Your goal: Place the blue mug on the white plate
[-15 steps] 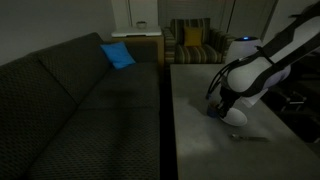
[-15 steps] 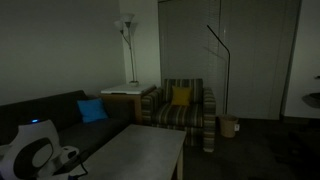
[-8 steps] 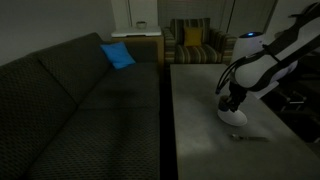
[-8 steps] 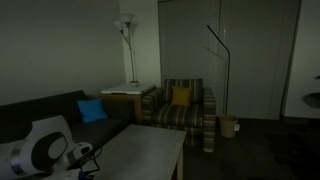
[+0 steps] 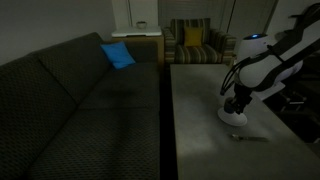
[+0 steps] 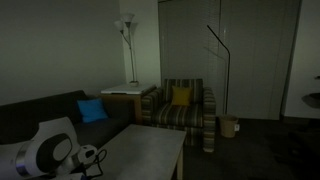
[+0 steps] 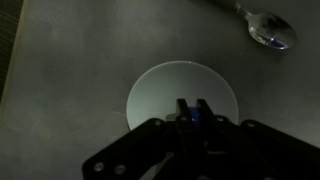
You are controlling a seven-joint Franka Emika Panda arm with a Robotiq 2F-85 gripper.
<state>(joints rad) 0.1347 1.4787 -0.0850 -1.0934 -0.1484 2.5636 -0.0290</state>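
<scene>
The hand (image 7: 192,107) is hanging directly over the white plate (image 7: 160,88) in the wrist view, its two dark fingers clenching tight on the blue mug (image 7: 192,114), of which only a small blue patch is showing between the fingertips. The mug is sitting over the near half of the plate, just inside its rim. Whether its base is touching the plate or hovering just above it cannot be told in this dim light. The plate is lying flat on the grey table (image 7: 70,50), and a metal spoon (image 7: 266,29) is lying well apart from it toward the top right corner, bowl end pointing right. In an exterior view the arm (image 5: 262,66) is reaching down from the right, and the plate is showing as a pale disc under the hand, near the middle of the table's width. The spoon is lying just in front of the plate there. A long dark sofa (image 5: 80,100) is running along the table's left edge, with a bright blue cushion (image 5: 117,55) leaning at its far end. A striped armchair (image 6: 182,108) holding a yellow cushion (image 6: 180,97) is standing beyond the table, with a floor lamp (image 6: 127,28) beside it.
</scene>
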